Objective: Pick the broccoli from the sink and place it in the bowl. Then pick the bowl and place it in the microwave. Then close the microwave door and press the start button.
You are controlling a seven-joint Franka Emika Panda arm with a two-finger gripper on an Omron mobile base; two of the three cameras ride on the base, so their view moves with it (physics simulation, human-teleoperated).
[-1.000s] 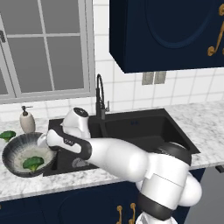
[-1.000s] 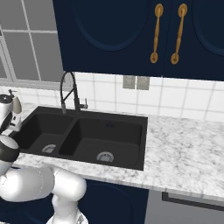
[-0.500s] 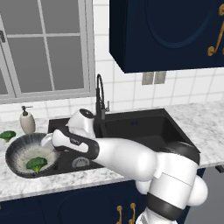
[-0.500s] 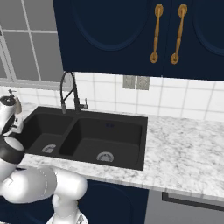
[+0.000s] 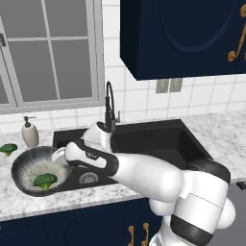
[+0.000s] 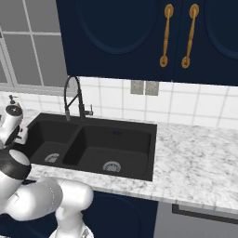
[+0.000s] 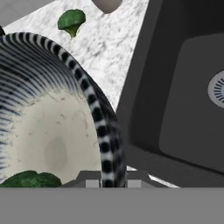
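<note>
From my station I see the marble counter (image 6: 200, 153) running along under the navy wall cabinets (image 5: 187, 33), with the black 2-basin sink (image 6: 111, 146) set into it and the arched faucet (image 5: 110, 103) standing at its back edge. The arm reaches left across the sink's left basin, the gripper (image 5: 61, 154) down at the far right rim of the bowl (image 5: 21, 168).

The bowl shows at the sink's left end — its right part in front of the left basin's edge; I cannot tell whether it rests on the counter or is lifted. In the hand view the striped rim (image 7: 103, 131) runs straight down between the 2 finger tips, 1 on each side of the wall, so the gripper is clamped on the bowl rim.

The broccoli (image 5: 44, 180) lies inside the bowl on the speckled bottom, toward the near side. A soap dispenser (image 5: 30, 132) stands on the counter behind the bowl, and a 2nd green floret (image 5: 8, 148) lies on the marble to its left — apart from the bowl.
</note>
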